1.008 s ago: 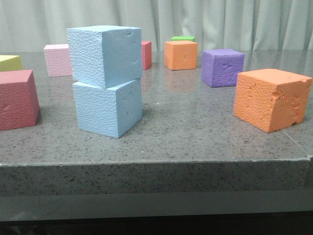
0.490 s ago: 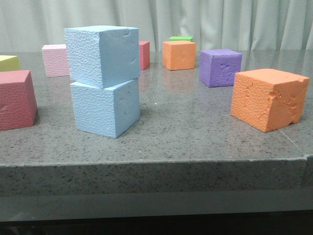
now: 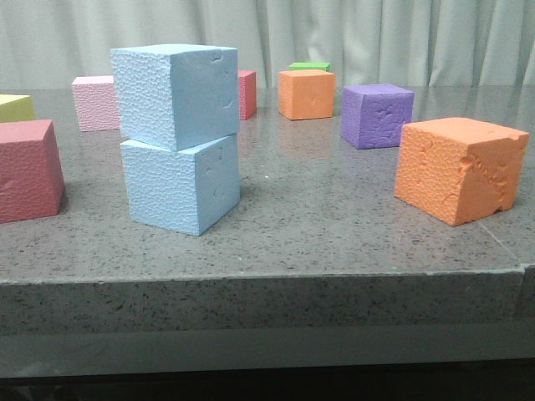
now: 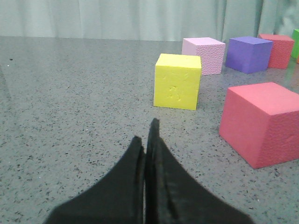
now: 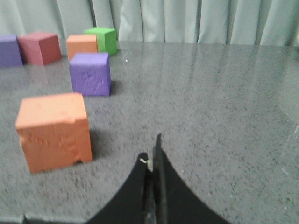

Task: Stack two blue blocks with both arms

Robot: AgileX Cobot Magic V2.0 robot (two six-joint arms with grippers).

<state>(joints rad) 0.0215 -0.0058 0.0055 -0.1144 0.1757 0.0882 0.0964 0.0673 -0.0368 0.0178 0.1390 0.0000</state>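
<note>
In the front view, one sky-blue block (image 3: 177, 93) sits on top of the other sky-blue block (image 3: 182, 185), slightly twisted, near the table's front left. No arm shows in that view. In the left wrist view my left gripper (image 4: 145, 135) is shut and empty over bare table, with a yellow cube (image 4: 177, 81) ahead of it. In the right wrist view my right gripper (image 5: 152, 149) is shut and empty over bare table. The blue blocks do not show in either wrist view.
Front view: big orange cube (image 3: 461, 169) at front right, red cube (image 3: 28, 170) at left edge, purple cube (image 3: 376, 114), small orange cube (image 3: 306, 93), pink cube (image 3: 96, 103), green cube (image 3: 309, 66) farther back. The table's front edge (image 3: 267, 280) is close.
The front view has barely changed, so all the cubes sit in about the same places in the frame as a second ago. The blue stack stays as it was.
</note>
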